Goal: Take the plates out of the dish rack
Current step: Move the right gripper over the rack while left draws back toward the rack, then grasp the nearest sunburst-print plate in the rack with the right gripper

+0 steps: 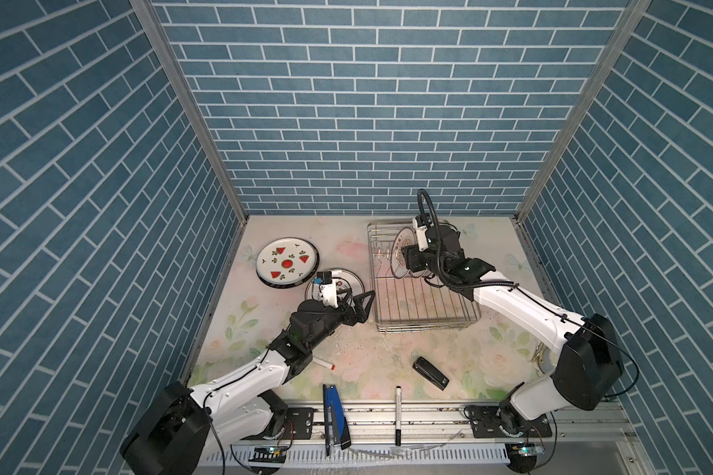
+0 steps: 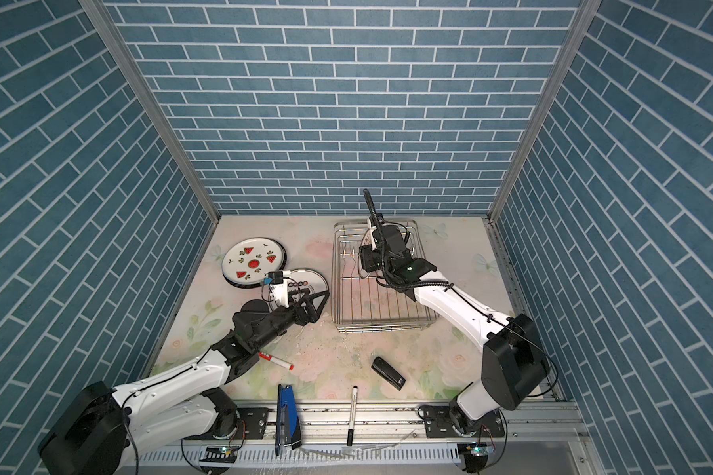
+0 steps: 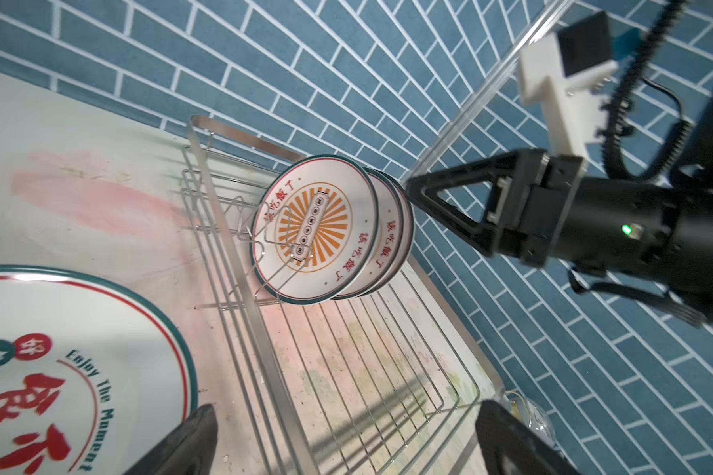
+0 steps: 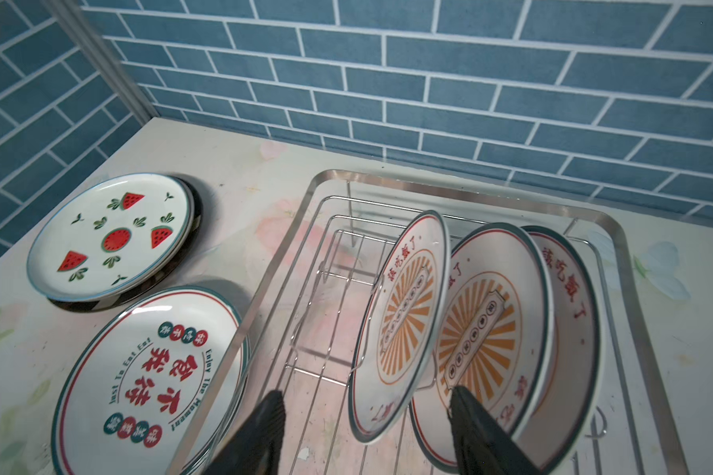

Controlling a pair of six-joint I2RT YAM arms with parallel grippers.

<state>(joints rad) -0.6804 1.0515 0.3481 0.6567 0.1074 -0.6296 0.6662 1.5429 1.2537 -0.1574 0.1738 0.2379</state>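
The silver wire dish rack (image 1: 425,304) (image 4: 429,181) sits at the back right of the table. Three sunburst plates stand upright in its far end; the nearest (image 4: 404,312) leans against the middle one (image 4: 486,329). My right gripper (image 4: 367,411) (image 1: 406,257) is open, its jaws still short of the plates, not yet around the nearest one's rim. A watermelon plate (image 1: 287,259) tops a stack on the table's left. Beside it lies a plate with red characters (image 4: 149,370). My left gripper (image 3: 346,411) (image 1: 367,306) hangs open and empty between that plate and the rack's left edge.
A black stapler (image 1: 431,372), a red-capped marker (image 1: 324,364), a black marker (image 1: 398,415) and a blue tool (image 1: 332,415) lie near the front edge. A shiny object (image 1: 546,360) sits by the right arm's base. Tiled walls close in three sides.
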